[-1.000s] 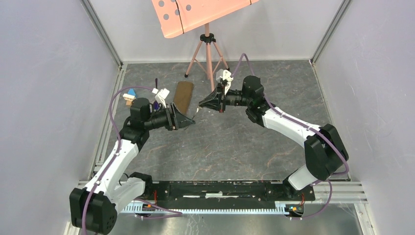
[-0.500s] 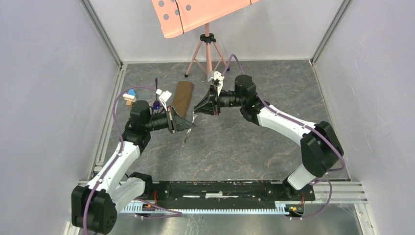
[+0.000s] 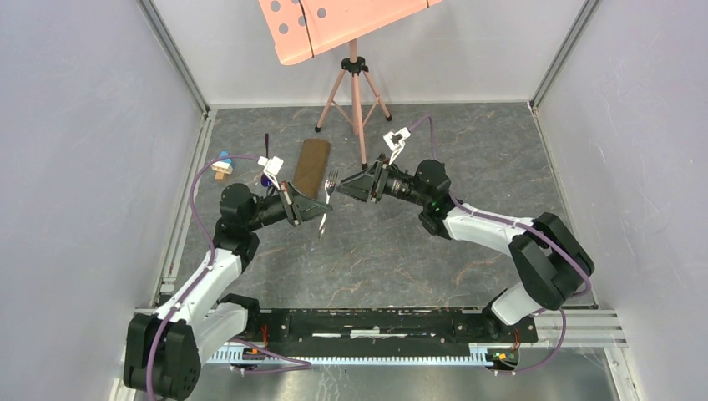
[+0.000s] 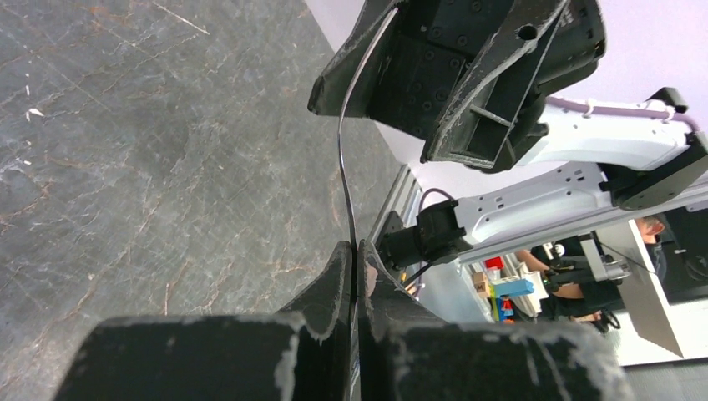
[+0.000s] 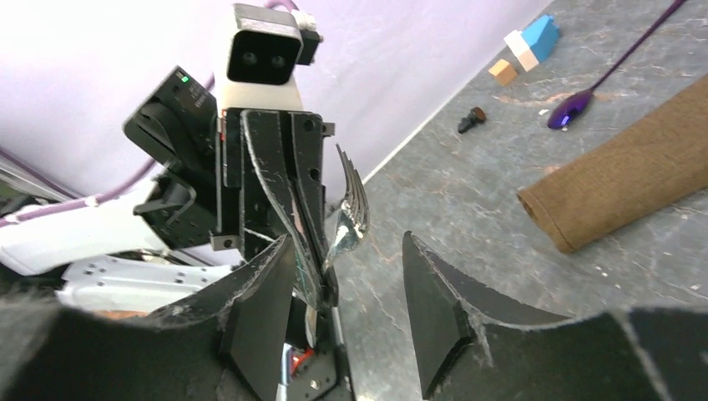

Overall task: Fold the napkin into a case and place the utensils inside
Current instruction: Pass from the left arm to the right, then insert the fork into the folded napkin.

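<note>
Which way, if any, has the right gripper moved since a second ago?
Yes: the right gripper drew toward the near edge, off the foot of the pink tripod.

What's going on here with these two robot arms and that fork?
The left gripper is shut on the handle of the small silver metal fork, holding it above the table. The right gripper is open beside the tines, gripping nothing. The folded olive-brown cloth case and the purple-bowled spoon lie on the table behind; neither utensil is inside yet.
</note>
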